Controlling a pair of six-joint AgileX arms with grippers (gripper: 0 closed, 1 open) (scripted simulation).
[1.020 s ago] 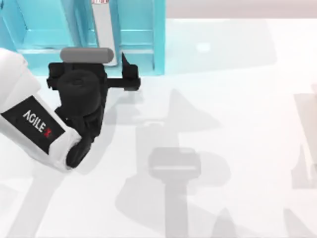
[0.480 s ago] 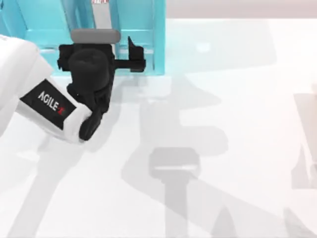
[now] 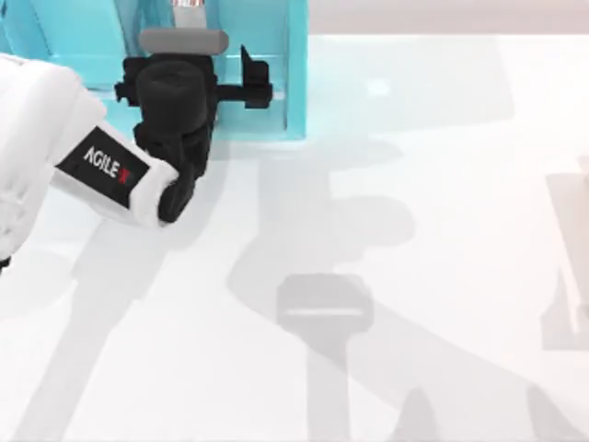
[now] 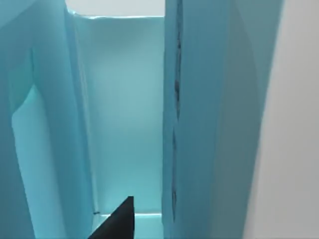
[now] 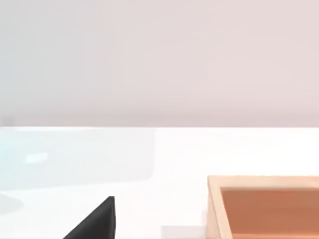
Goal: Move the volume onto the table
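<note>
While the left gripper sits at the shelf front in the top view, the volume stands just ahead of it, whitish spine out. Finger spread: cannot tell, wrist body covers it. Judgement: centre on the spine, clear the dividers. In the left wrist view, one dark fingertip is cut off, teal shelf wall alongside. In the right wrist view, the table lies ahead, a wooden tray cropped.

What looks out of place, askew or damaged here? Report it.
Nothing stands out. The volume stands upright in the teal shelf, not yet on the table. The left gripper is at the shelf's front by the volume; the right gripper hangs over the table near a wooden tray.
</note>
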